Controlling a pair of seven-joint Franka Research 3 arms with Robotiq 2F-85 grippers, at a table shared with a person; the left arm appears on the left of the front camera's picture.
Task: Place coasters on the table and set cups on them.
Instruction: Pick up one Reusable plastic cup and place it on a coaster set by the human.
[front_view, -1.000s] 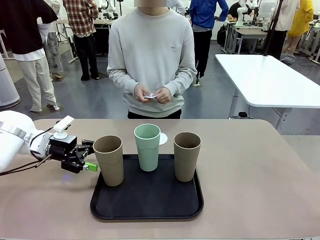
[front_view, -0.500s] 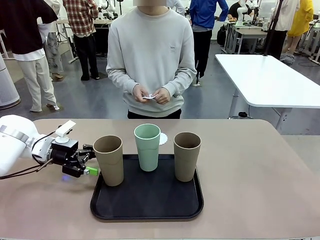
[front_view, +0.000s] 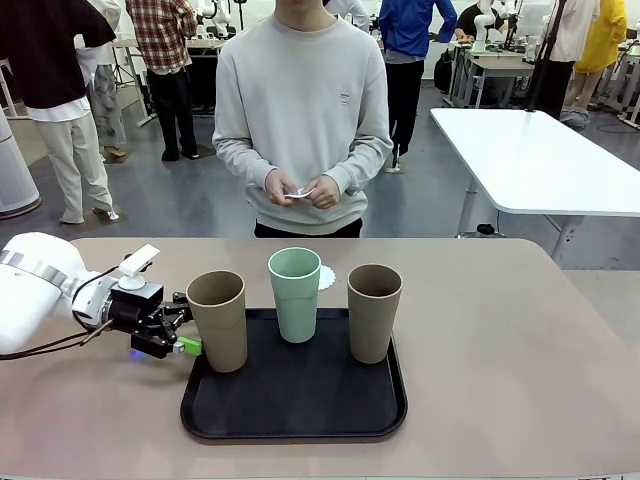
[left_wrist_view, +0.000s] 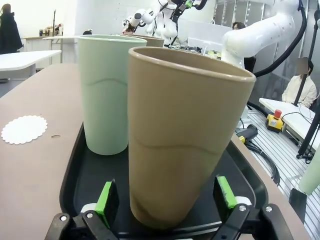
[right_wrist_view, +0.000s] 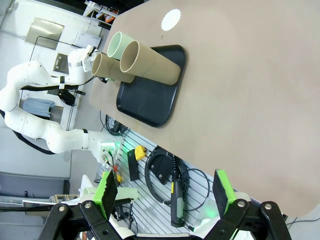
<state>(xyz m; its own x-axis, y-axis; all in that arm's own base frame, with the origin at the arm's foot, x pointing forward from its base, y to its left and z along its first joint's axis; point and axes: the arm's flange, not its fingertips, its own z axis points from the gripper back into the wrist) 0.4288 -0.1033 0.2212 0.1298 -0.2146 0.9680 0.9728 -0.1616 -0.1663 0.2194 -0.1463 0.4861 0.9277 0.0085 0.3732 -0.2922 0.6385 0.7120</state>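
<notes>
Three cups stand on a black tray (front_view: 300, 412): a brown one (front_view: 218, 320) at left, the mint green one (front_view: 296, 295) in the middle, and another brown one (front_view: 373, 312) at right. My left gripper (front_view: 186, 334) is open, low at the left cup's side. In the left wrist view that brown cup (left_wrist_view: 185, 135) stands between the green pads (left_wrist_view: 107, 196), with a gap on each side. One white coaster (front_view: 327, 277) lies on the beige table (front_view: 500, 350) behind the green cup (left_wrist_view: 107, 95). The person holds more coasters (front_view: 303, 191) in both hands. My right gripper (right_wrist_view: 165, 192) is open and empty, high above the table.
A white table (front_view: 530, 150) stands at the back right, and other people stand farther off. The right wrist view looks down on the tray (right_wrist_view: 150, 95), the lone coaster (right_wrist_view: 171, 19) and a wide bare stretch of table (right_wrist_view: 250, 100).
My left gripper has slid right along the table toward the left brown cup, and its fingers now flank the cup. The cups and the person's hands have not moved.
</notes>
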